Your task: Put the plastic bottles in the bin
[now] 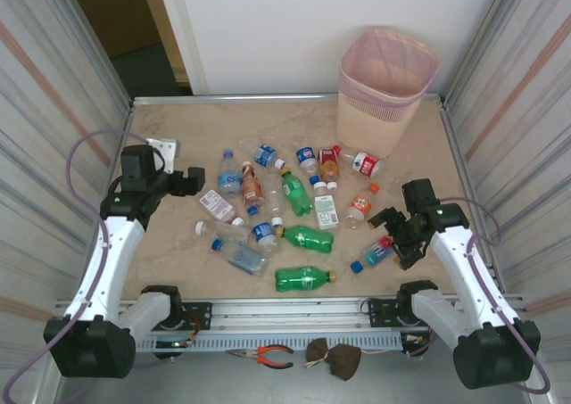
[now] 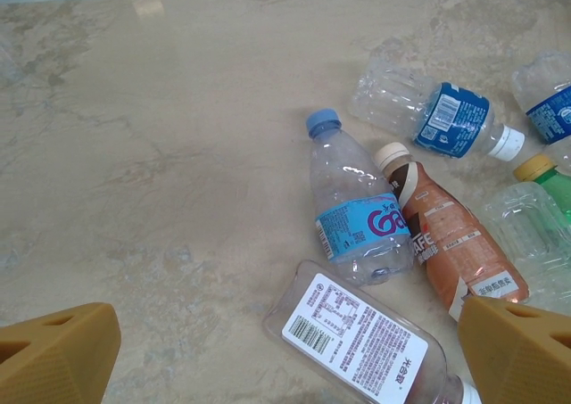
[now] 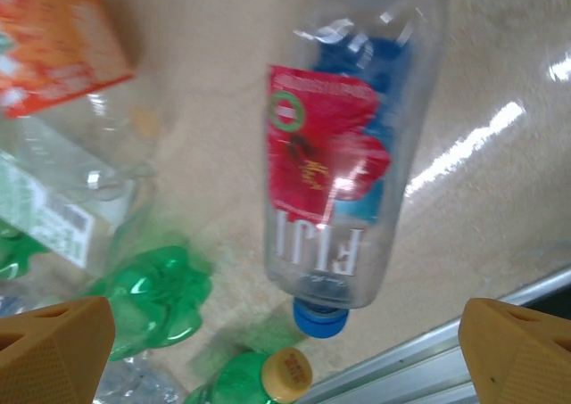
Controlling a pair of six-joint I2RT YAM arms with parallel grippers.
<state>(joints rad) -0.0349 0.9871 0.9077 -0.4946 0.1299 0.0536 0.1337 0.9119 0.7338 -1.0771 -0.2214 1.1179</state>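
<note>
One green bottle (image 1: pixel 303 278) lies on its side nearest my edge of the worktop (image 1: pixel 178 127). Just right of it, a clear blue-capped bottle (image 3: pixel 343 168) with a red and blue label lies under my right end effector (image 3: pixel 285 350), which is spread wide and holds nothing. My left end effector (image 2: pixel 285 355) hovers, likewise spread and empty, just left of a blue-labelled bottle (image 2: pixel 357 212) and a brown one (image 2: pixel 451 239). Beyond, the other plastic bottles (image 1: pixel 296 193) lie scattered mid-worktop. The bin (image 1: pixel 379 119) stands upright at the far right corner, a red-labelled bottle (image 1: pixel 361 163) just beside its base.
</note>
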